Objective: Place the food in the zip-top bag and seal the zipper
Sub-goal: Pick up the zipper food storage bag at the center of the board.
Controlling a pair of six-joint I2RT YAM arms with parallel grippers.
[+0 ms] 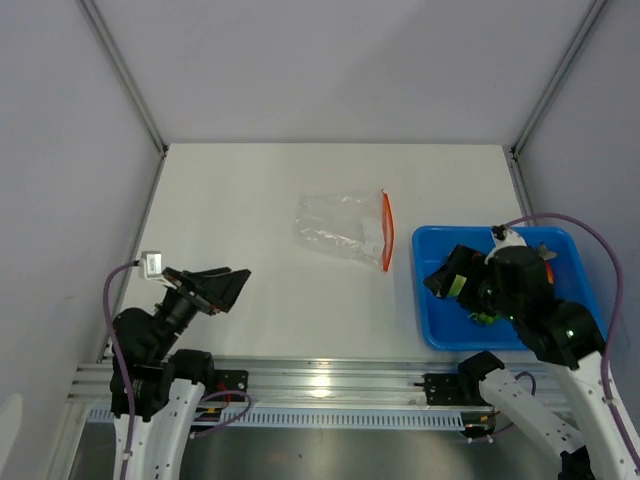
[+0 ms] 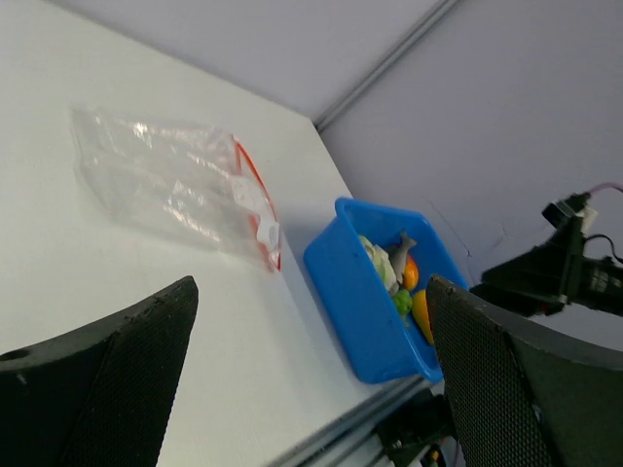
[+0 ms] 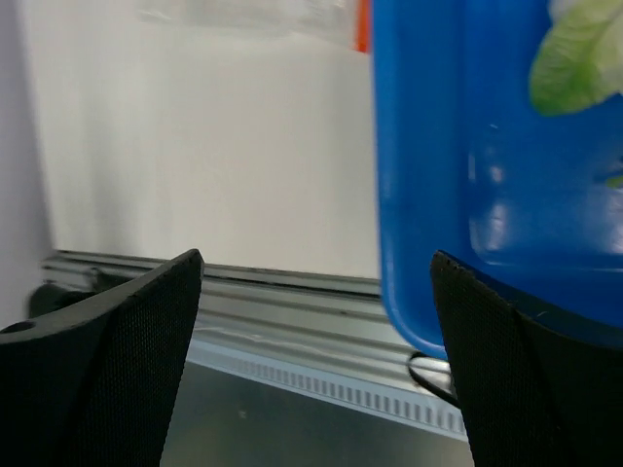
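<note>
- The small clear crinkly zip-top bag [image 1: 338, 228] lies flat on the white bench [image 1: 240, 185], about mid-bench and left of the tray.
- Its thin orange-red zipper strip [image 1: 387, 230] runs along the bag's right edge, facing the tray, close to it but not touching.
- The blue plastic tray [image 1: 428, 300] sits at the right, near side of the bench.
- The toy food [image 2: 394, 274] is heaped in the tray: a pale green leafy piece, orange fruit and small green bits. None of it is in the bag.
- The left gripper [image 1: 238, 290] is at the near left, well apart from the bag, its fingers spread wide and empty.
- The right gripper [image 1: 445, 278] hangs over the tray's near-left part, its fingers likewise wide apart and holding nothing.
</note>
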